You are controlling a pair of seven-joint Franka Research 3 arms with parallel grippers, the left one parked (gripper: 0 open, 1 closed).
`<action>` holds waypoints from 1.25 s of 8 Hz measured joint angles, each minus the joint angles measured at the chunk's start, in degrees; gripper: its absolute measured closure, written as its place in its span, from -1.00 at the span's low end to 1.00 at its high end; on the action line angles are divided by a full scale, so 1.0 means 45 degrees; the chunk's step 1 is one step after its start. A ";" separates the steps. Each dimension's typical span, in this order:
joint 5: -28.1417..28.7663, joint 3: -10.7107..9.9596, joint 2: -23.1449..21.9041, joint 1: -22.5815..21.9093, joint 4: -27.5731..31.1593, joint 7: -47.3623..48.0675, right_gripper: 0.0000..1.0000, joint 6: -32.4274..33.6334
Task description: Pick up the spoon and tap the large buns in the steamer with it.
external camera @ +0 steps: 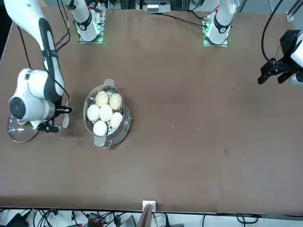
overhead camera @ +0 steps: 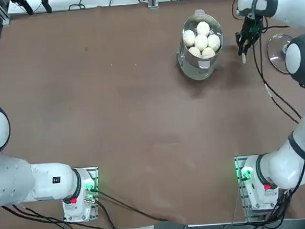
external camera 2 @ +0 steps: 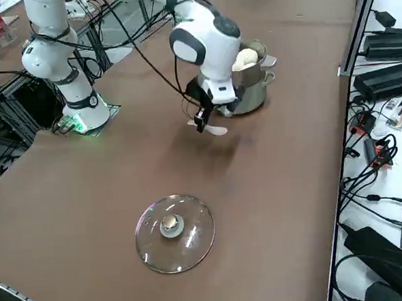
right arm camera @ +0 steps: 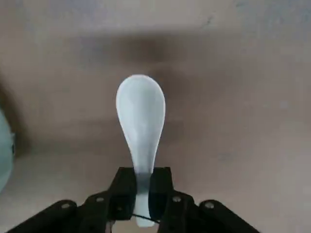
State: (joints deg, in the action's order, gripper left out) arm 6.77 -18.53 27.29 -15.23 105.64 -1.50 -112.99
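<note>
1. Spoon (right arm camera: 140,121) is held by its handle in the right end effector (right arm camera: 142,194), lifted off the bench, centre of the right side frame.
2. Picking is judged done; next, it must be carried over the steamer (overhead camera: 200,47), upper right of the top frame, and lowered onto the buns (overhead camera: 202,40).

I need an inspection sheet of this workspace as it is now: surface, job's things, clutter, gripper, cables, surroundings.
Surface: brown table, no spills seen.
Job's things: steamer upright, uncovered, six large buns inside; spoon held by its handle, above the table beside the steamer.
Clutter: glass lid lying flat on the table, apart from the steamer.
Gripper: right gripper shut on the spoon handle, between steamer and lid.
Cables: black cable hanging along the right arm; more cables on the table near the arm bases.
Surroundings: cables and power bricks beyond the table edge; no person seen.
</note>
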 joint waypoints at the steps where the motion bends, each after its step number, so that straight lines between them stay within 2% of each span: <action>1: 0.0255 0.0006 0.0272 -0.0001 0.0095 0.0000 0.66 -0.0217; 5: 0.0439 0.0018 0.1329 -0.0004 0.0144 -0.0007 0.66 -0.0967; 7: 0.0440 0.0018 0.1502 -0.0005 0.0142 -0.0007 0.63 -0.1125; 8: 0.0440 0.0019 0.1500 -0.0007 0.0137 -0.0008 0.37 -0.1148; 10: 0.0441 0.0022 0.1498 -0.0035 0.0100 -0.0009 -0.32 -0.1151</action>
State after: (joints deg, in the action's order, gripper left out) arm 8.76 -18.43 34.03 -15.39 106.08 -1.54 -118.17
